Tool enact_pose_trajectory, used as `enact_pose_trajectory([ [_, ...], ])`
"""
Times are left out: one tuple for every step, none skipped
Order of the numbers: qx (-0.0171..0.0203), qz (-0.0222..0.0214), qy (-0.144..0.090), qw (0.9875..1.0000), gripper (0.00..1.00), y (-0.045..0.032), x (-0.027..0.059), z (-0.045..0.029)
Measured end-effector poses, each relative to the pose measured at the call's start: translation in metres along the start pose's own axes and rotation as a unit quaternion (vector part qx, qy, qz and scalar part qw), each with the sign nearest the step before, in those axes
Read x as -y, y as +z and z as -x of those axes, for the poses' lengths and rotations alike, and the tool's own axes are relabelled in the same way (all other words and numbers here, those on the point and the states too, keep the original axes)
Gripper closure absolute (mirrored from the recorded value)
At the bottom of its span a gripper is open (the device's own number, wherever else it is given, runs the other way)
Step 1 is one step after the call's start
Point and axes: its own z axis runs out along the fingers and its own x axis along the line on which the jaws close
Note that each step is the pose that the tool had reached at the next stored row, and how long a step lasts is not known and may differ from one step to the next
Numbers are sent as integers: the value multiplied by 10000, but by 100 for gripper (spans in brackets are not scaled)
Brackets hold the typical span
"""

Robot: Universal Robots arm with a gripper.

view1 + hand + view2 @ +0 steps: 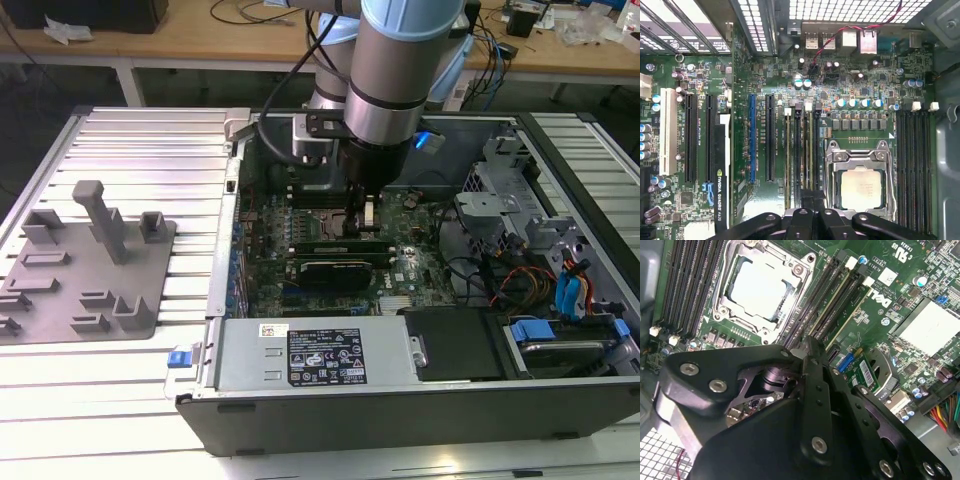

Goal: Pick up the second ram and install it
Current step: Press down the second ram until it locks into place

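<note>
Open computer case (560, 405) lies flat on the ribbed desk (150, 150), green motherboard (265, 225) exposed. Silver processor socket (858, 186) sits between banks of black memory slots (912, 165). A black graphics card (722, 175) stands in an expansion slot. Grey moulded parts tray (85, 265) lies on the exterior view's left. Labelled power supply (315, 355) along the near wall, blue-tabbed drive bays (570, 300) beside it.

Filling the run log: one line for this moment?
gripper: low over motherboard | position: at memory slots beside processor socket | second ram: unconfirmed
</note>
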Motion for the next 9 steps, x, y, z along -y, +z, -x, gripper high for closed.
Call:
enact_pose_trajectory([
  [0, 0, 0, 10000, 92, 0, 0, 0],
  [0, 0, 0, 10000, 92, 0, 1, 0],
  [0, 0, 0, 10000, 92, 0, 1, 0],
  [0, 0, 0, 10000, 92, 0, 2, 0],
  [0, 0, 0, 10000, 92, 0, 2, 0],
  [0, 0, 0, 10000, 92, 0, 2, 0],
  [0, 0, 0, 10000, 92, 0, 3, 0],
  [-1, 0, 0, 10000, 92, 0, 3, 0],
  [1, -1, 0, 10000, 92, 0, 3, 0],
])
